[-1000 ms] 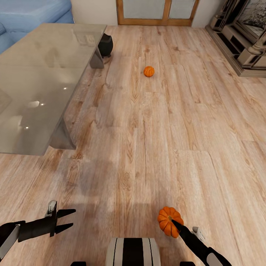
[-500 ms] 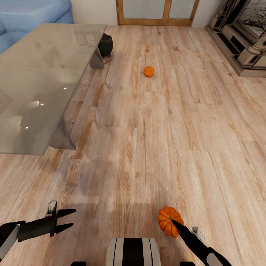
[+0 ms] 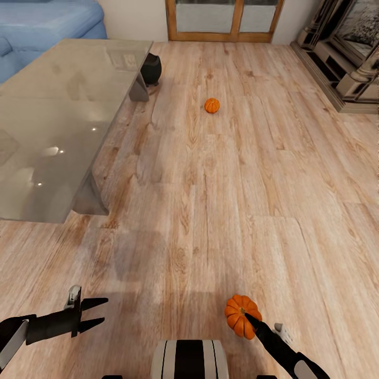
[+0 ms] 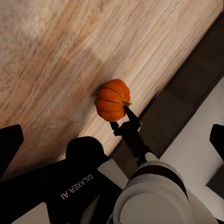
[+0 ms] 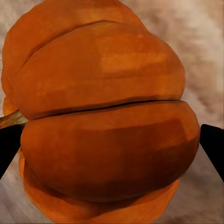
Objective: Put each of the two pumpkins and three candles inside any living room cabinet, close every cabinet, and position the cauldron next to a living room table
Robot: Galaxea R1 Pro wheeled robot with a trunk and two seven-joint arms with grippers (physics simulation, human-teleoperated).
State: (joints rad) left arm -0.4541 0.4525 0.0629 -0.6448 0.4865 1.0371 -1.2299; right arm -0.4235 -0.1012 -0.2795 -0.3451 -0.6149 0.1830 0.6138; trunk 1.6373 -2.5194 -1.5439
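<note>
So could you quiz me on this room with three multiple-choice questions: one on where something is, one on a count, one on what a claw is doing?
1. Where is the black pot?
A. on the sofa
B. on the floor by the glass table's far corner
C. in the right claw

2. How many pumpkins show?
A. one
B. two
C. four

3. The left claw is:
A. open, empty
B. shut on a pumpkin
C. holding a pot

Answers:
1 B, it stands beside the table leg.
2 B, the held pumpkin in the right claw, the far pumpkin on the floor.
3 A, fingers apart, nothing between.
</note>
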